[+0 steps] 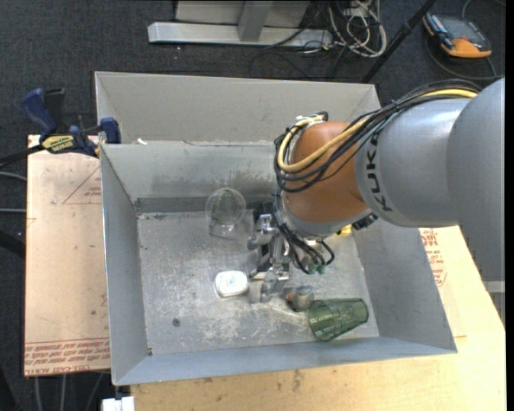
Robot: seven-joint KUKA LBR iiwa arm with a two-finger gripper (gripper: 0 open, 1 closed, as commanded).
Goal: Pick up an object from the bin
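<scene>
White rounded piece (231,283) lies on the scuffed, scratched metal floor of the grey bin (120,241), near the middle, just left of the claw (269,282). Note the bin sits on light wooden boards, with dark carpet (80,48) beyond and loose cables (357,24) bunched on it at the top of your view. The claw is down at the bin floor between the white piece and a small grey-brown stub (301,299), which lies just to its right. A green translucent cup (337,318) lies on its side next to the stub, close to the near wall. A clear cup (225,211) stands at the back of the floor against the far wall, well apart from the white piece. The arm (434,160) comes in from the right, and its orange wrist cover (321,172), wrapped in cables, blocks your view of the bin's back right corner. Claw state: you cannot tell, since wrist hardware and wiring clutter it; nothing is seen held in it.
</scene>
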